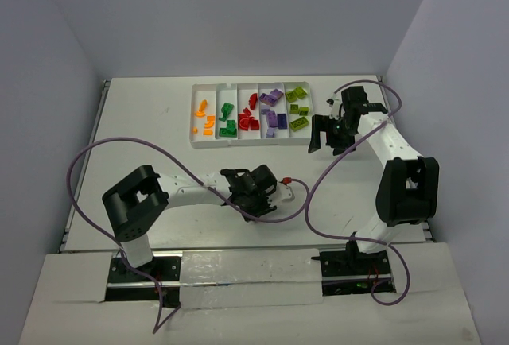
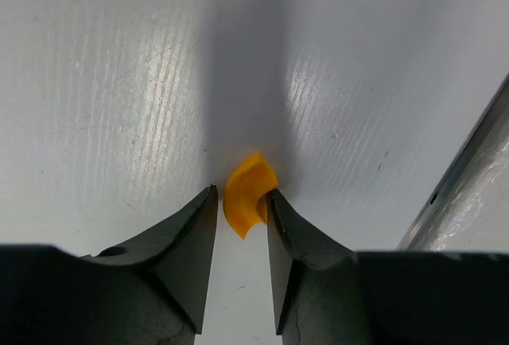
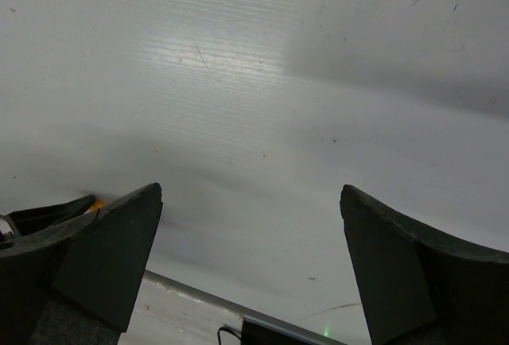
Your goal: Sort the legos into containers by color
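White tray (image 1: 238, 144), five long compartments, holding left to right: orange bricks (image 1: 204, 116), dark green bricks (image 1: 229, 118), red bricks (image 1: 248, 114), purple bricks (image 1: 270, 112), lime bricks (image 1: 297, 106). One curved orange brick (image 2: 248, 194) well apart, on tabletop (image 2: 119, 83).

Legos (image 1: 228, 110) in tray (image 1: 238, 143) (1 brick (image 2: 248, 194) outside)

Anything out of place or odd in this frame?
One orange curved lego lies on the bare table, outside the tray, between the left gripper's fingers. The other legos sit in the tray; nothing looks spilled or damaged.
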Robot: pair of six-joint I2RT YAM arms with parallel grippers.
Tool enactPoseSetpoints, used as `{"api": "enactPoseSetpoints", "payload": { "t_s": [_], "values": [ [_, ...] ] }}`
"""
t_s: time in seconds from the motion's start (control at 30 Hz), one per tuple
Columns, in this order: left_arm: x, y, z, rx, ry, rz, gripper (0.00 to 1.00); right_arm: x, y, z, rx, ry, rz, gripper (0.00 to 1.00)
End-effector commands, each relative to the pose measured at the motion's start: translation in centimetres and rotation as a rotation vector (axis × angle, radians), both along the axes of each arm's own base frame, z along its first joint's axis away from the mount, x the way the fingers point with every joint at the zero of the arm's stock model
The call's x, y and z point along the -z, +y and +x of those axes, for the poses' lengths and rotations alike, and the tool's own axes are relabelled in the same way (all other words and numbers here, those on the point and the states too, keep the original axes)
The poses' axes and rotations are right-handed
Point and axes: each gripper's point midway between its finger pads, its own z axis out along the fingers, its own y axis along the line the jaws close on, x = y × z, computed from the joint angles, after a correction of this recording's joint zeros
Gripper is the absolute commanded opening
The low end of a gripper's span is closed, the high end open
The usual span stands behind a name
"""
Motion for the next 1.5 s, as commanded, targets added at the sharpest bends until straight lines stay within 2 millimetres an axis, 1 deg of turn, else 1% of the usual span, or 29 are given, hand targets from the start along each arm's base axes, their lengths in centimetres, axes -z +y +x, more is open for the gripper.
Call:
{"api": "enactPoseSetpoints", "payload": {
  "t_s": [0.0, 0.03, 0.13, 0.23, 0.27, 0.3, 0.33, 0.37, 0.4, 0.43, 0.47, 0.53, 0.6, 0.67, 0.7, 0.73, 0.77, 0.9, 0.97, 1.0, 1.07, 1.1, 1.13, 1.17, 1.23, 1.33, 1.4, 1.47],
  "values": [
    [-0.5, -1.0, 0.8, -0.02, -0.04, -0.027, 0.34, -1.4, -0.2, 0.8, -0.001, -0.036, -0.002, 1.0],
    [-0.5, -0.8, 0.9, -0.023, -0.048, -0.025, 0.31, -1.4, -0.2, 0.9, -0.001, -0.037, -0.003, 1.0],
    [-0.6, -0.5, 1.2, -0.028, -0.068, -0.017, 0.26, -1.5, -0.3, 0.9, 0.001, -0.036, -0.006, 1.0],
    [-1.4, -0.1, 1.6, -0.036, -0.101, -0.024, 0.16, -1.6, -0.3, 0.9, -0.001, -0.038, -0.005, 0.99],
    [-2.0, 0.1, 2.0, -0.045, -0.112, -0.034, 0.13, -1.6, -0.3, 0.9, -0.002, -0.038, -0.004, 0.99],
    [-3.1, 0.5, 2.9, -0.074, -0.12, -0.057, 0.08, -1.7, -0.2, 1.0, -0.004, -0.039, 0.0, 0.99],
    [-4.4, 1.0, 4.2, -0.124, -0.118, -0.084, 0.04, -1.8, -0.1, 1.0, -0.008, -0.042, 0.005, 0.99],
    [-6.1, 1.5, 6.1, -0.181, -0.095, -0.138, 0.01, -2.0, 0.0, 1.0, -0.012, -0.048, 0.011, 0.99],
    [-6.9, 2.0, 6.8, -0.212, -0.076, -0.158, 0.0, -2.1, 0.1, 1.0, -0.016, -0.051, 0.019, 0.99],
    [-8.1, 2.8, 8.3, -0.264, -0.063, -0.19, 0.0, -2.3, 0.3, 1.0, -0.024, -0.055, 0.031, 0.99],
    [-9.9, 4.2, 10.5, -0.334, -0.058, -0.237, 0.0, -2.5, 0.7, 1.1, -0.034, -0.062, 0.049, 0.99],
    [-12.3, 7.6, 15.0, -0.476, -0.089, -0.296, 0.0, -3.0, 1.1, 1.4, -0.042, -0.092, 0.07, 1.0],
    [-14.9, 9.8, 18.4, -0.567, -0.138, -0.36, 0.0, -3.5, 1.3, 1.7, -0.045, -0.112, 0.081, 1.0],
    [-16.5, 12.5, 22.5, -0.668, -0.159, -0.402, 0.0, -4.1, 1.5, 2.2, -0.048, -0.13, 0.094, 1.0],
    [-16.7, 13.6, 23.6, -0.706, -0.162, -0.406, 0.0, -4.3, 1.6, 2.5, -0.05, -0.134, 0.098, 1.0],
    [-17.1, 13.8, 25.2, -0.726, -0.17, -0.418, 0.0, -4.4, 1.6, 2.7, -0.051, -0.137, 0.1, 1.0],
    [-17.9, 14.3, 26.6, -0.75, -0.187, -0.447, 0.0, -4.7, 1.6, 2.9, -0.05, -0.142, 0.101, 1.0],
    [-17.0, 14.8, 30.9, -0.817, -0.183, -0.486, 0.0, -5.6, 1.9, 3.9, -0.05, -0.168, 0.11, 1.0],
    [-16.4, 14.4, 32.1, -0.858, -0.151, -0.511, 0.0, -5.9, 2.1, 4.3, -0.052, -0.178, 0.116, 1.0],
    [-16.1, 14.3, 32.3, -0.866, -0.143, -0.514, 0.0, -6.0, 2.1, 4.4, -0.053, -0.18, 0.118, 1.0],
    [-14.5, 14.2, 33.4, -0.892, -0.121, -0.508, 0.0, -6.1, 2.2, 4.8, -0.05, -0.186, 0.118, 1.0],
    [-14.4, 14.3, 33.6, -0.897, -0.125, -0.509, 0.0, -6.1, 2.2, 4.9, -0.049, -0.187, 0.118, 1.0],
    [-13.7, 14.3, 34.0, -0.903, -0.123, -0.5, 0.0, -6.2, 2.3, 5.1, -0.051, -0.193, 0.119, 1.0],
    [-13.3, 14.4, 34.3, -0.911, -0.127, -0.494, 0.01, -6.2, 2.3, 5.2, -0.05, -0.195, 0.12, 1.0],
    [-11.9, 15.1, 35.1, -0.94, -0.13, -0.472, 0.02, -5.7, 2.5, 5.3, -0.05, -0.189, 0.128, 1.0],
    [-10.5, 15.4, 35.7, -0.958, -0.122, -0.45, 0.04, -5.3, 2.7, 5.4, -0.051, -0.183, 0.133, 1.0],
    [-9.8, 15.7, 36.0, -0.967, -0.122, -0.435, 0.11, -5.2, 2.6, 5.6, -0.049, -0.182, 0.132, 1.0],
    [-9.4, 15.8, 36.2, -0.973, -0.123, -0.425, 0.2, -5.2, 2.6, 5.7, -0.051, -0.188, 0.13, 1.0]
  ]
}}
